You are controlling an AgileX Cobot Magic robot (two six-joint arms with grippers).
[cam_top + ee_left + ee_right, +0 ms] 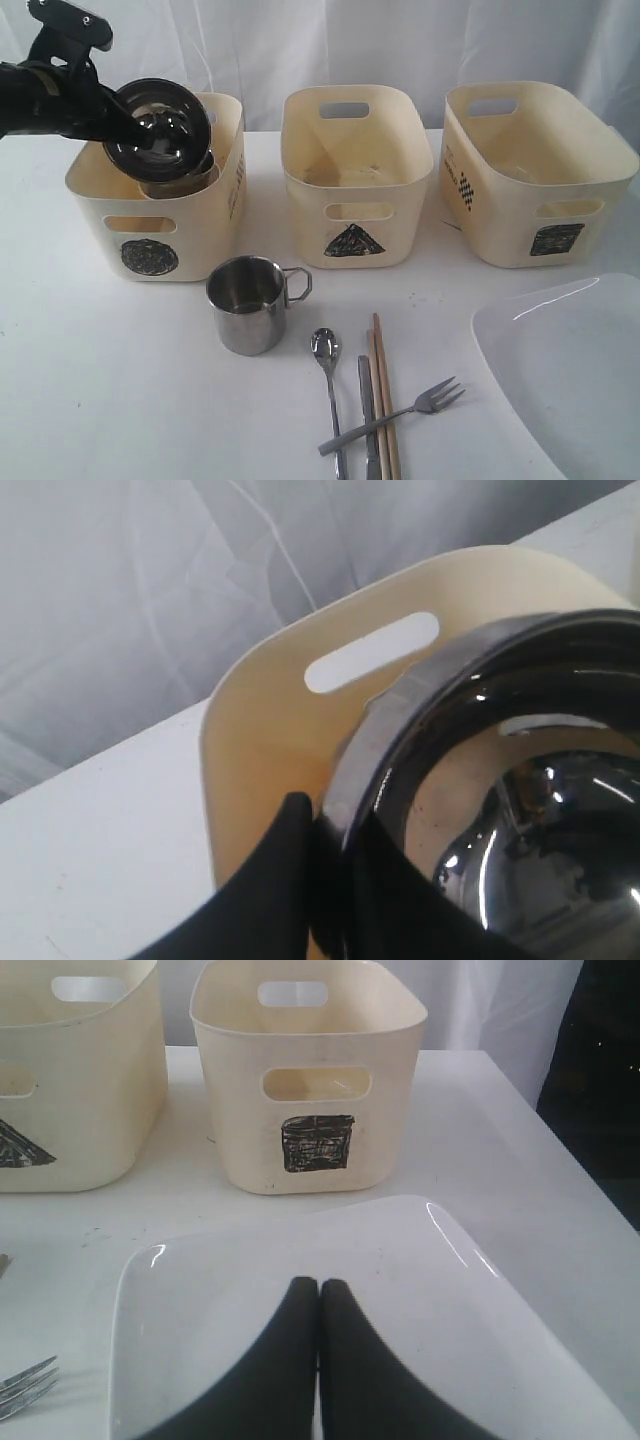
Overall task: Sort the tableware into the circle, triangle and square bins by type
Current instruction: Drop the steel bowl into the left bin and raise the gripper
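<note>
My left gripper [335,832] is shut on the rim of the steel bowl [158,124], which hangs tilted over the circle bin [150,225]; the bowl [520,810] fills the left wrist view in front of the bin's wall [290,700]. A steel vessel [185,181] lies inside that bin under the bowl. On the table stand a steel mug [247,305], a spoon [326,350], a knife [368,410], chopsticks [383,400] and a fork [400,412]. My right gripper [319,1286] is shut and empty above the white plate [250,1290]. The white bowl is out of view.
The triangle bin [355,200] stands in the middle and the square bin [540,150] to the right, both apparently empty. The plate [570,380] lies at the front right corner. A white curtain hangs behind the table.
</note>
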